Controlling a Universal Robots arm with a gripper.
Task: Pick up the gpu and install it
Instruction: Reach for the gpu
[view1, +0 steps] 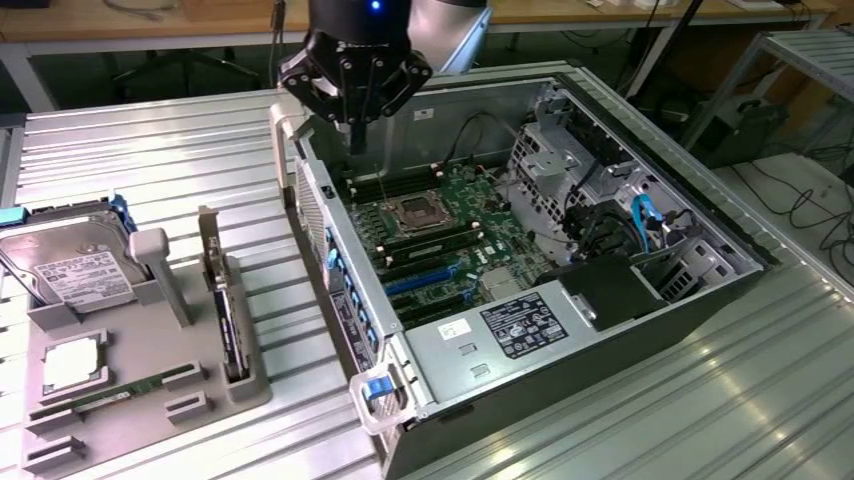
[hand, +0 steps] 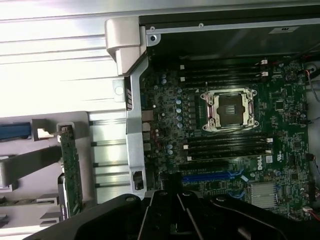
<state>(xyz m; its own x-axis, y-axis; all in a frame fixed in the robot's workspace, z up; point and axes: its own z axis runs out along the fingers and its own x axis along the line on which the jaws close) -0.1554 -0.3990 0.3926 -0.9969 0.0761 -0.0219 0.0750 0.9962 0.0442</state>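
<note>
Gripper (view1: 358, 140), closed and empty, hovers over case (view1: 441, 350) at upper centre; gpu (view1: 227, 320) stands uninstalled in holder (view1: 200, 375), lower left.

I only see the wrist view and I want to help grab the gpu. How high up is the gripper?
Observer: The gripper hovers above the open computer case, near its far corner on the exterior view's left.
Operator: Is it holding anything?
Observer: No, it is shut, with nothing between its fingers.
Operator: What else is near the gpu?
Observer: A silver hard drive with a white label sits in the same grey tray, at the exterior view's left of the gpu.
</note>
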